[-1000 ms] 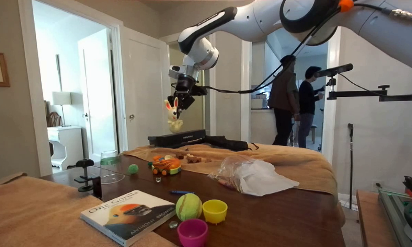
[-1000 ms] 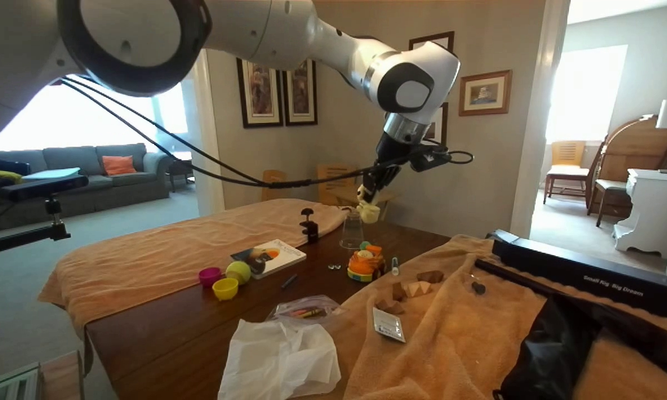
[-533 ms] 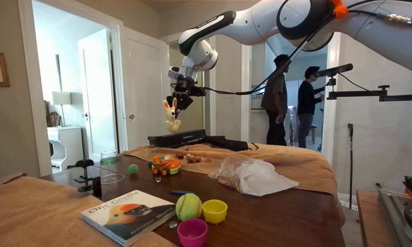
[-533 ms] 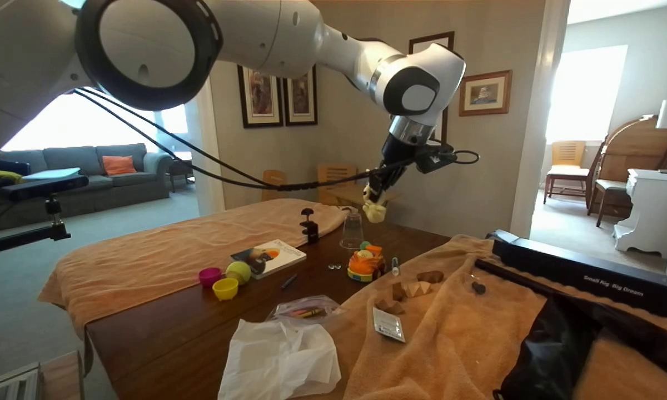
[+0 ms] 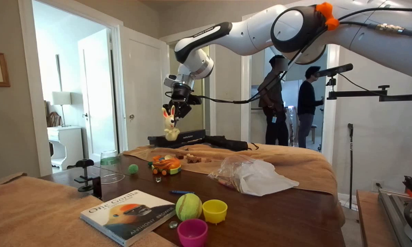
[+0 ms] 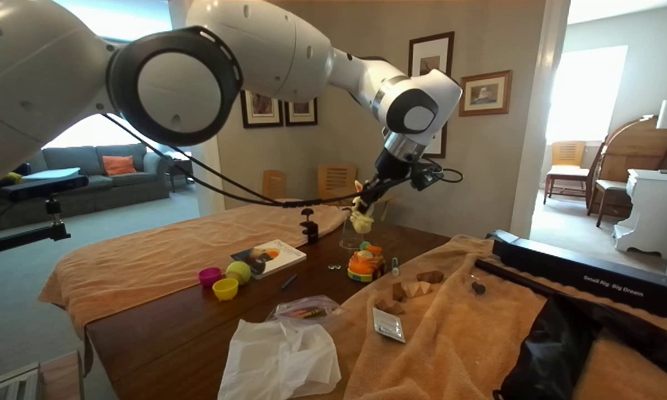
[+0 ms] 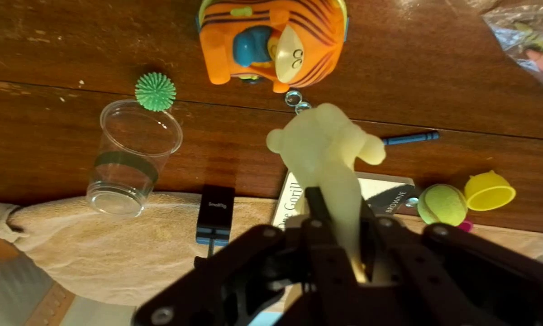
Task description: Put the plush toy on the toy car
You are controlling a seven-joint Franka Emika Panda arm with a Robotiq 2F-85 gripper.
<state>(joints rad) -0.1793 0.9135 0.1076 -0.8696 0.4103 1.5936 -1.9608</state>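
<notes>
hand (image 7: 339, 200) clamped on rabbit toy (image 7: 326, 156), held above surface (image 5: 278, 219), apart from toy car (image 5: 166, 165) in both exterior views. wrist view: green ball (image 7: 155, 91) left of car, crayon (image 7: 411, 138) right.

I register beige walls (image 6: 347, 128), pale carpet (image 6: 139, 210), a grey sofa (image 6: 117, 184) before a bright window (image 6: 78, 133), and a white door (image 5: 145, 87).
</notes>
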